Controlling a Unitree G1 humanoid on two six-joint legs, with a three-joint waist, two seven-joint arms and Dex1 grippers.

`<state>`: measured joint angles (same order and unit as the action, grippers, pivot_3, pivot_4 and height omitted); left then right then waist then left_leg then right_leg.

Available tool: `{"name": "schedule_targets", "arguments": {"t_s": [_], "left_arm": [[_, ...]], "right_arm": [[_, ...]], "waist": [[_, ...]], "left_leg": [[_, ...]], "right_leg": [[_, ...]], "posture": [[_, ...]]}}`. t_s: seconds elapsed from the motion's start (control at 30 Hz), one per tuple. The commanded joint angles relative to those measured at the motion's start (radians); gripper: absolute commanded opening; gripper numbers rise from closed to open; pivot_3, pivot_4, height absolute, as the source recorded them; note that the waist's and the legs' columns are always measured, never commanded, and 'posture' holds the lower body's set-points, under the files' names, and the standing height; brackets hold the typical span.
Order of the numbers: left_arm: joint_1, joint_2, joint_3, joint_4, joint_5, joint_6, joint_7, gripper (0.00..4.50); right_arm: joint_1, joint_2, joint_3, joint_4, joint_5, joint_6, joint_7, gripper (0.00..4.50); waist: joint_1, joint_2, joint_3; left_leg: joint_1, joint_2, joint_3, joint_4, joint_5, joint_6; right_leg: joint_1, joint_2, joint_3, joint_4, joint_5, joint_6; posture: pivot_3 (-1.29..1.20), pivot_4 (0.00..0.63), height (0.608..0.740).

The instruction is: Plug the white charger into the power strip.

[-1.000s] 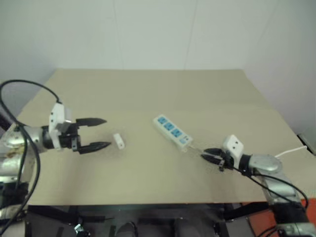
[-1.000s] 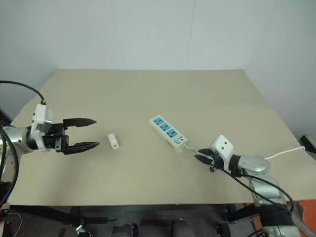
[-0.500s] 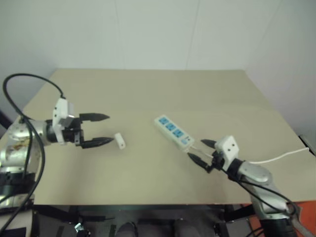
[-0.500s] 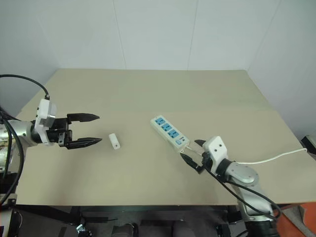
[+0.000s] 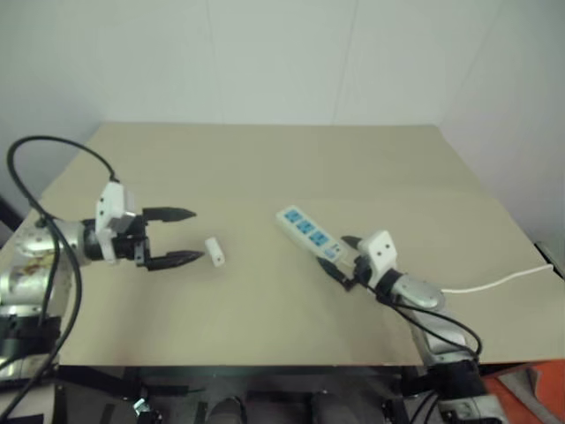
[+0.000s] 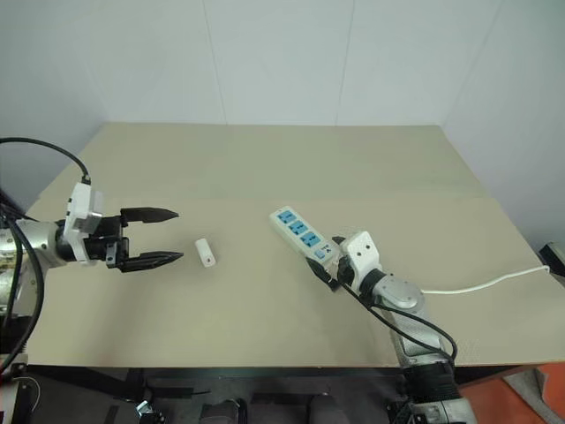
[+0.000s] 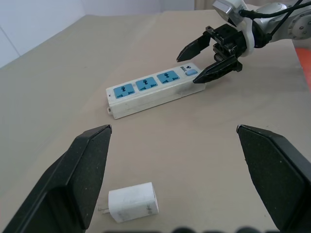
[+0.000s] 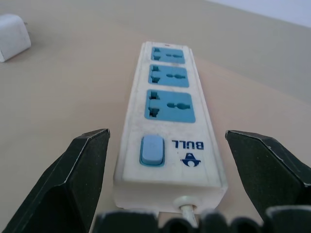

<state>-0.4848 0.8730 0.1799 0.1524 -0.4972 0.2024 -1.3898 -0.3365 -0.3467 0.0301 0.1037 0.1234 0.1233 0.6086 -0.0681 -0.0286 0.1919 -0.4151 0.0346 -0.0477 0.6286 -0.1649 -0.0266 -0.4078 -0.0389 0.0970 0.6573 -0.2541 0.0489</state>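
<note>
The strip (image 6: 303, 235) is lying flat and slantwise near the middle of the worktop (image 6: 265, 159), its cord (image 6: 477, 284) trailing off toward the right edge. The right hand (image 6: 325, 261) is sitting at the strip's switch end, fingers spread wide with one on either side of that end, gripping nothing. The charger (image 6: 205, 253) is lying on the worktop well apart from the strip, to its left. The left hand (image 6: 168, 236) is hovering just beside the charger, fingers released and pointing at it, empty.

Twin head views over table (image 5: 265, 168); close wrist views sharing power strip (image 8: 170, 121).
</note>
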Motion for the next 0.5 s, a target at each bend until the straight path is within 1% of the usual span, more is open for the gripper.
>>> {"name": "schedule_targets", "arguments": {"t_s": [0.03, 0.3, 0.5], "left_arm": [[0.001, 0.028, 0.029, -0.034, -0.013, 0.006, 0.001, 4.50], [-0.020, 0.023, 0.022, -0.025, -0.014, 0.004, 0.002, 4.50], [-0.027, 0.011, 0.013, -0.016, -0.006, -0.005, 0.009, 4.50]], "right_arm": [[-0.031, 0.012, -0.013, 0.050, 0.010, -0.045, -0.006, 4.46], [-0.028, 0.042, -0.038, 0.125, 0.063, -0.084, 0.019, 4.46], [-0.036, 0.056, -0.039, 0.180, 0.074, -0.109, 0.026, 4.46]], "waist": [[0.000, 0.000, 0.000], [-0.001, 0.000, 0.000], [-0.001, 0.000, 0.000]], "left_leg": [[0.000, 0.000, 0.000, 0.000, 0.000, 0.000], [0.000, 0.000, 0.000, 0.000, 0.000, 0.000], [0.000, 0.000, 0.000, 0.000, 0.000, 0.000]], "right_leg": [[0.000, 0.000, 0.000, 0.000, 0.000, 0.000], [0.000, 0.000, 0.000, 0.000, 0.000, 0.000], [0.000, 0.000, 0.000, 0.000, 0.000, 0.000]], "posture": [[0.00, 0.150, 0.740], [0.00, 0.150, 0.740], [0.00, 0.150, 0.740]]}}
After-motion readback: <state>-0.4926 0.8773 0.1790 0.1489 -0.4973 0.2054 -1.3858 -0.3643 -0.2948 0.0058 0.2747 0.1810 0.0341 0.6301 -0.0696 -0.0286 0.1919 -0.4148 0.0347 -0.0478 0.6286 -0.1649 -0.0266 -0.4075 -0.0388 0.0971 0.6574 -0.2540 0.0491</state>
